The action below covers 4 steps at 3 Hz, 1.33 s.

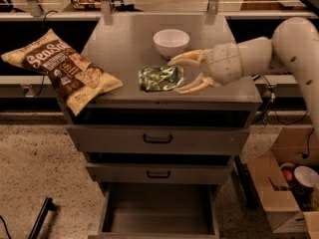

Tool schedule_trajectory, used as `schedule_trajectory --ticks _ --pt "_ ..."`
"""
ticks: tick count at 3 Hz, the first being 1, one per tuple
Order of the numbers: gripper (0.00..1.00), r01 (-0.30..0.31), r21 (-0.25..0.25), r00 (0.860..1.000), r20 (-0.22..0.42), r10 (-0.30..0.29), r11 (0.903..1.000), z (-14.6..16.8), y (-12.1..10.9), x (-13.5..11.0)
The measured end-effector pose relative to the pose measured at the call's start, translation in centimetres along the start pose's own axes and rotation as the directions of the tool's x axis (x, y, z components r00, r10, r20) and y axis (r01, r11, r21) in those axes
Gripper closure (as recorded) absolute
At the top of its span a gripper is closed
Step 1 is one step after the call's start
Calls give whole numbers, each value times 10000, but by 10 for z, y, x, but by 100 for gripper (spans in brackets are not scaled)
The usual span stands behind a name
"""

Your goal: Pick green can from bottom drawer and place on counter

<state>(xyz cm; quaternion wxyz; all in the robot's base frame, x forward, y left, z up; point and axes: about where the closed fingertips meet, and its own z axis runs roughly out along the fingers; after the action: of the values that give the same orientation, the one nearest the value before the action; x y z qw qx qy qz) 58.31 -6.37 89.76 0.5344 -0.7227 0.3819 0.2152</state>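
The flat grey metal counter (119, 44) carries a round white bowl (171, 42) and a brown chip bag (64, 69); above it, near the front edge, I hold the shiny mottled green can (159, 78) on its side. My pale two-finger gripper (174, 77) pinches its right end. The plain grey bottom drawer (159, 214) stands open below. I judge the placing nearly done. Next I lower the can, spread the fingers and draw back without rolling it.

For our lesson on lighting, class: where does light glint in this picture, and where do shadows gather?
Camera view: warm, dim light; mottled glints on the green can held above the counter, the gripper at its right end; the white bowl is brightest; dark shadow under the counter's front edge and in the bottom drawer.
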Motion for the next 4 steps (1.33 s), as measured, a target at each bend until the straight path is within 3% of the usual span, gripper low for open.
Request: schedule_trajectory --ticks 1,3,4 --pt "100 -834 260 9965 47 833 9962 25 1 26" --pt "100 -1082 405 9939 -174 1089 9933 30 -5 24" --pt "100 -1939 963 9804 -156 1962 9763 31 -18 12"
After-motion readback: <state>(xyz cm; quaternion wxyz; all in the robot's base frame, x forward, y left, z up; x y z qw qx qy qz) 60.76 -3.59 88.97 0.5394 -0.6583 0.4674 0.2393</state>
